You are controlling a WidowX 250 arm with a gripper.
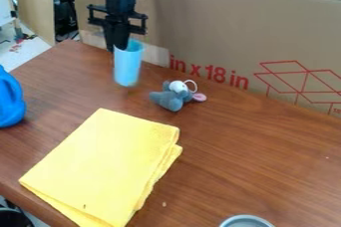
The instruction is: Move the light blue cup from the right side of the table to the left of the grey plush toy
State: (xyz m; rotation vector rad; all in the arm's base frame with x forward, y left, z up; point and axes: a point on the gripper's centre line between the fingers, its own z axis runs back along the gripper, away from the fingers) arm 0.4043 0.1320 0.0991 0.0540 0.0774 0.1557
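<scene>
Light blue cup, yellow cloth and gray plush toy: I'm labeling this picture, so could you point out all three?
Light blue cup (127,67): camera view, middle of its side.
Yellow cloth (103,164): camera view, middle of its top layer.
Gray plush toy (171,102): camera view, its gray body.

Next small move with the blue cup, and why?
Probably ease the gripper down slightly, without drifting sideways: it holds the blue cup upright by the rim, base contact with the table is unclear, and the gray plush toy sits close by.
</scene>
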